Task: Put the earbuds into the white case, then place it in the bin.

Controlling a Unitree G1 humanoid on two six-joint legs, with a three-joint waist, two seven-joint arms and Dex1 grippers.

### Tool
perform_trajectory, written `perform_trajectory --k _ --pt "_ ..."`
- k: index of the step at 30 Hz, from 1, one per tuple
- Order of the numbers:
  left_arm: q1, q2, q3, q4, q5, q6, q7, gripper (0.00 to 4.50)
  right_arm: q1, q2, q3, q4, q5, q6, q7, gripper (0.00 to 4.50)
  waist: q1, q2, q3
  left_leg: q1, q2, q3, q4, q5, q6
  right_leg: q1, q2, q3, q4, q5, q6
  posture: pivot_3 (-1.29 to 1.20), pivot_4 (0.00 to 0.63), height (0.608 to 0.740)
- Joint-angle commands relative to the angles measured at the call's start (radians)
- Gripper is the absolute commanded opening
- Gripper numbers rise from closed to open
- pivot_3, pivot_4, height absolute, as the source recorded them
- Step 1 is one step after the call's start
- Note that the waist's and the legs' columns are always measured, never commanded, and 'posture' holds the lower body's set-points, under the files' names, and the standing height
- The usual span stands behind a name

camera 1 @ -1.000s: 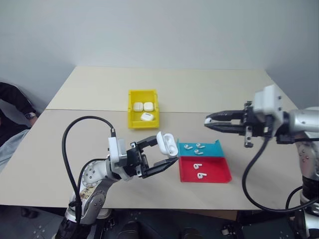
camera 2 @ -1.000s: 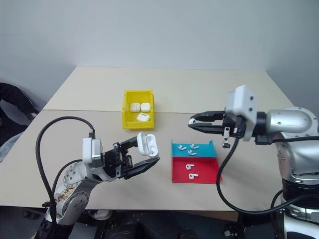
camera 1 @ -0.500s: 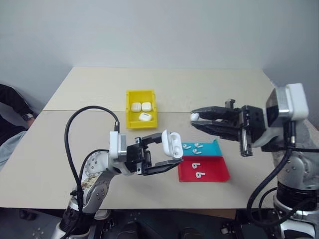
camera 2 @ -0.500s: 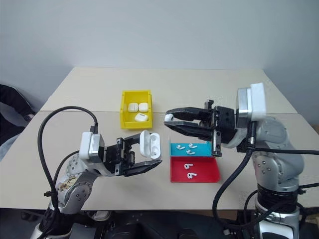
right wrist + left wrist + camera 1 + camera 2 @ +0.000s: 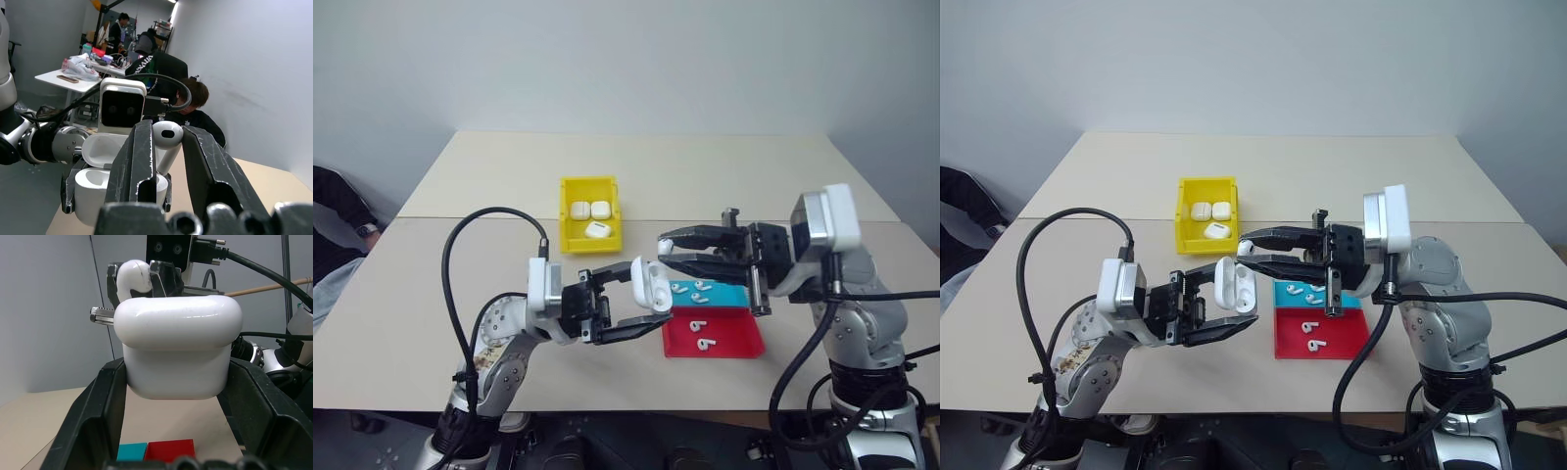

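One earbud (image 5: pixel 166 139) pinched in right pincer (image 5: pixel 668 253); left pincer (image 5: pixel 646 304) grips open white case (image 5: pixel 644 285).

- I'm seeing a blue tray (image 5: pixel 729 293) touching a red tray (image 5: pixel 741 339) on the beige table (image 5: pixel 705 171).
- I'm noticing people (image 5: pixel 193 105) sitting beyond a cluttered white desk (image 5: pixel 68 76).

The two head views look forward and down over the table (image 5: pixel 724 176) from some distance and share nearly the whole scene. Each wrist view looks along its own fingers from very near; both share the white case (image 5: pixel 178 350), which stands toward 12 o'clock in the left one.
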Motion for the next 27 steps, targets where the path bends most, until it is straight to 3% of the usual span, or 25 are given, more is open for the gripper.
perform_trajectory --k 1,13,19,27 --pt "-0.001 -0.009 0.007 -0.014 0.002 -0.009 -0.001 2.76 0.007 -0.014 0.006 -0.011 -0.019 -0.038 0.011 0.62 0.000 0.000 0.000 0.000 0.000 0.000 0.000 0.000 0.000 0.000 0.000 0.000 0.000 0.000 0.000 0.00 0.150 0.740" --pt "-0.005 -0.025 0.000 -0.001 0.014 -0.020 -0.012 2.76 0.032 -0.035 0.037 0.000 -0.054 -0.074 0.033 0.62 0.000 0.000 0.000 0.000 0.000 0.000 0.000 0.000 0.000 0.000 0.000 0.000 0.000 0.000 0.000 0.00 0.150 0.740" --pt "-0.009 -0.037 0.003 0.013 0.026 -0.020 -0.018 2.76 0.046 -0.054 0.035 -0.012 -0.063 -0.114 0.071 2.52 0.000 0.000 0.000 0.000 0.000 0.000 0.000 0.000 0.000 0.000 0.000 0.000 0.000 0.000 0.000 0.00 0.150 0.740" --pt "0.026 -0.020 0.001 0.073 0.110 -0.085 -0.038 2.76 -0.014 -0.103 -0.001 0.038 -0.056 -0.112 0.088 2.52 -0.002 0.000 0.000 0.000 0.000 0.000 -0.001 0.000 0.000 0.000 0.000 0.000 -0.001 0.000 0.000 0.00 0.150 0.740"
